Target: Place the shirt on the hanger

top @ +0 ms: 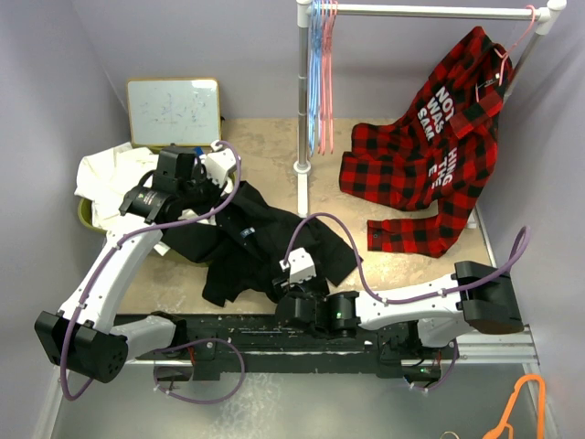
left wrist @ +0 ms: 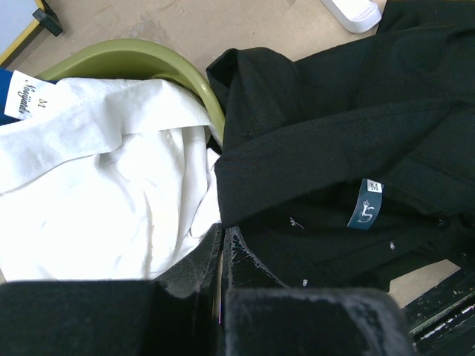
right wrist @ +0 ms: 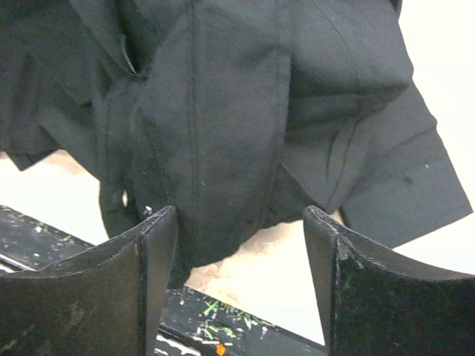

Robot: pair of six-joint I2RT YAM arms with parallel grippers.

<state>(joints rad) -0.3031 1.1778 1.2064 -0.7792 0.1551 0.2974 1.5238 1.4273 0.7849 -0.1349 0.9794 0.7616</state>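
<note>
Shirt (top: 260, 229): black, crumpled on the table (top: 270, 155), we note; left gripper (left wrist: 223, 236) pressed together at its edge; right gripper (right wrist: 239, 222) spread.

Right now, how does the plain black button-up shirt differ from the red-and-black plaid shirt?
The plain black button-up shirt lies crumpled on the table between the arms; the red-and-black plaid shirt hangs from the white rail, its lower part trailing onto the table. The black shirt's cloth is plain; the plaid shirt carries white lettering. Both touch the table.
</note>
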